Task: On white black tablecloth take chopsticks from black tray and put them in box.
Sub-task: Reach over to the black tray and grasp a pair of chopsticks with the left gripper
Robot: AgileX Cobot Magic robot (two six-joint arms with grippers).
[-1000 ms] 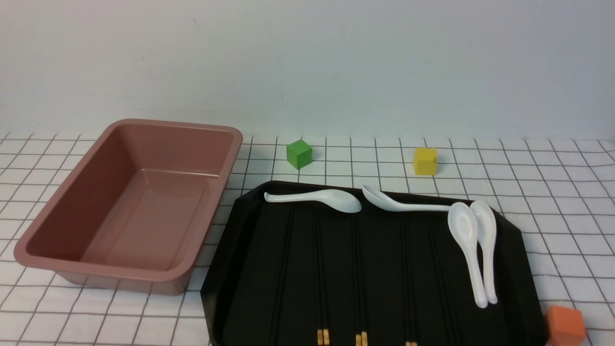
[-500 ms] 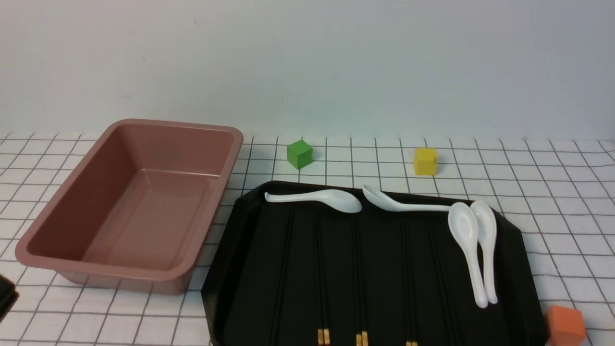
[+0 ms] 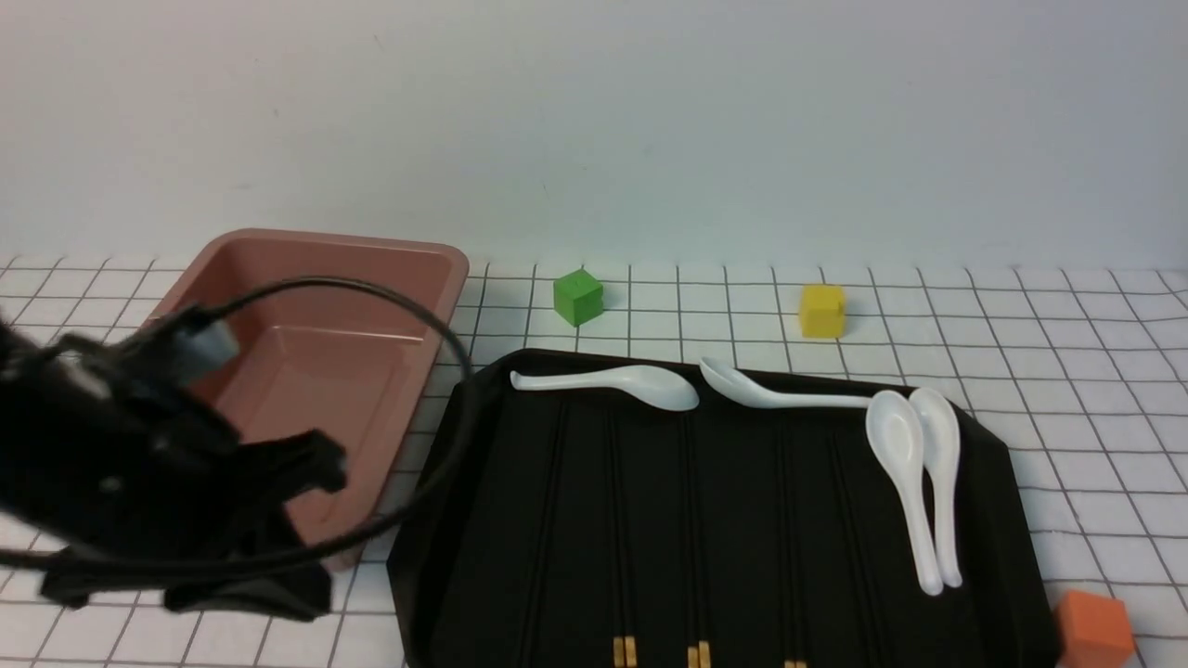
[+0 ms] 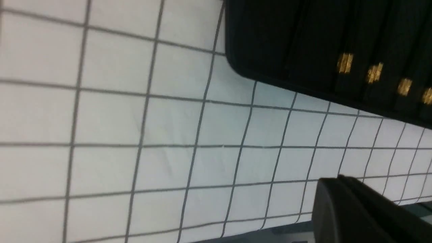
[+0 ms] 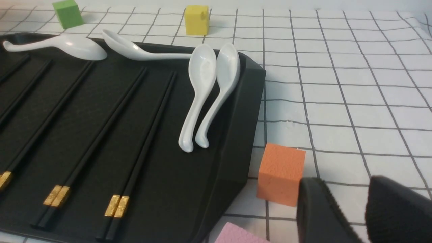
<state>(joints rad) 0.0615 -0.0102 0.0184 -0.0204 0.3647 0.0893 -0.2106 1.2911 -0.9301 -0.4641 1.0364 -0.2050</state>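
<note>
the blurred dark left gripper, its jaws pressed together, has swung in before the pinkish-brown rectangular box, while the thin black gold-banded chopsticks still lie in the glossy black tray.

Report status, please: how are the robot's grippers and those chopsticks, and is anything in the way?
Left gripper shut, right gripper open. Chopsticks in black tray. Left arm partly hides pan.
</note>
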